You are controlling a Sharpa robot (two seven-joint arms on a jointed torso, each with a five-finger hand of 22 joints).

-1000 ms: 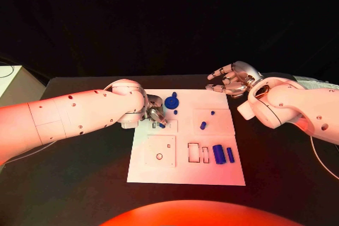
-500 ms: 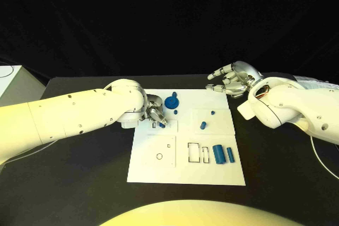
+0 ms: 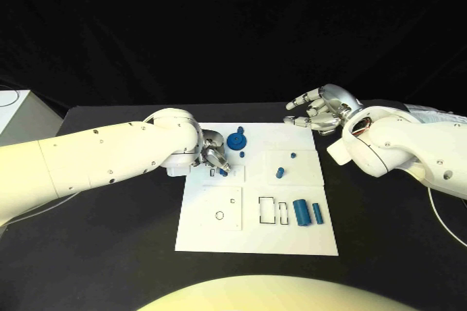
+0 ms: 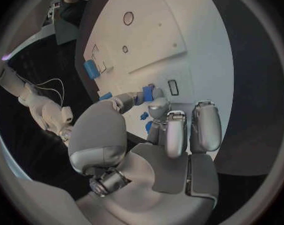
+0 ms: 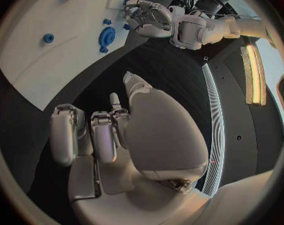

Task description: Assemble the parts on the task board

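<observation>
The white task board (image 3: 258, 220) lies in the middle of the black table. My left hand (image 3: 213, 156) hovers over the board's far-left part and pinches a small blue part (image 3: 223, 169) (image 4: 147, 92) between thumb and finger, just above a small rectangular slot (image 4: 172, 87). My right hand (image 3: 317, 108) (image 5: 110, 130) hangs beyond the board's far-right corner, fingers apart and holding nothing. On the board are a blue gear (image 3: 237, 141) (image 5: 106, 36), a short peg (image 3: 279, 172) and two blue cylinders (image 3: 301, 212) side by side.
Two small blue pieces (image 3: 241, 154) (image 3: 292, 154) sit on the far half of the board. Empty outlined recesses (image 3: 266, 210) lie beside the cylinders. A white box (image 3: 19, 119) stands at the table's far-left edge. Bare table (image 3: 97, 257) surrounds the board.
</observation>
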